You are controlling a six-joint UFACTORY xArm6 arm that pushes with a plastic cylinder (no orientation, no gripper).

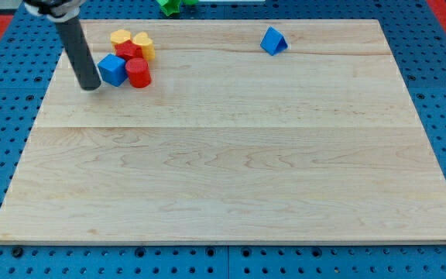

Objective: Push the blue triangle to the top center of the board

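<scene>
One blue triangle [273, 41] sits near the board's [231, 155] top edge, right of centre, well apart from your rod. My tip [90, 85] (a bare rod — nothing to open or close) rests just left of the blue cube [112, 70] in the top-left cluster of red and yellow blocks.

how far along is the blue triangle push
Mostly done by position: the blue triangle already sits near the board's top edge, slightly to the view's right of center. In hand: nothing on it; my tip is far off at the view's left, beside the blue cube. Left: perhaps a small nudge leftward.
</scene>
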